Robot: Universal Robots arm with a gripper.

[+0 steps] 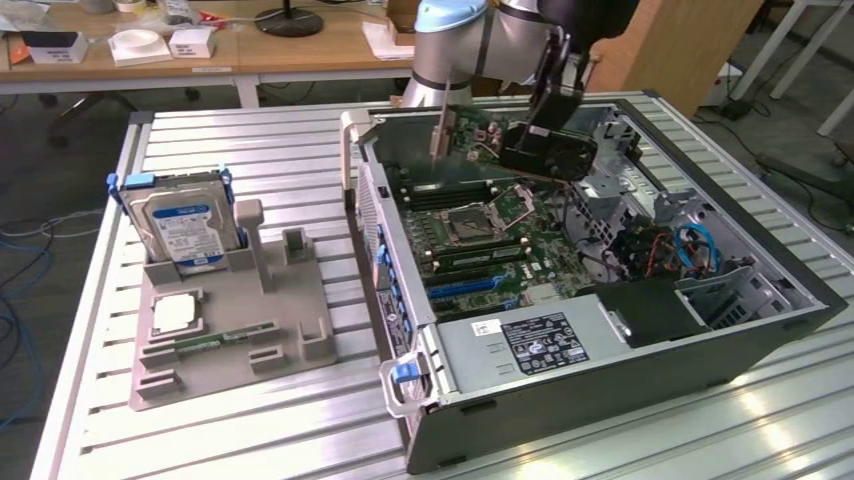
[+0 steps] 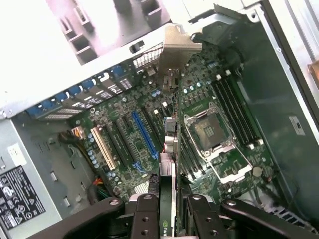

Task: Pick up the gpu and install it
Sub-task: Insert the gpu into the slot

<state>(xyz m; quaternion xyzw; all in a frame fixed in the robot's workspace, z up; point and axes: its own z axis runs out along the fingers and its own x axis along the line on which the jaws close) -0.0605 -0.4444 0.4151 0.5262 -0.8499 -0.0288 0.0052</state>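
The gripper (image 2: 172, 211) is clamped on the gpu (image 2: 170, 144), holding it on edge above the motherboard (image 2: 124, 164), so installing seems in hand and asks careful lining-up with a slot (image 2: 144, 135).

It looked like a robotics lab: a robot arm (image 1: 461, 40) stood at a slatted aluminium bench (image 1: 240, 425) carrying an opened computer case (image 1: 601, 405) and a grey parts fixture (image 1: 287, 325), with cluttered wooden desks (image 1: 307, 52) behind and loose cables (image 1: 19, 236) on the floor.
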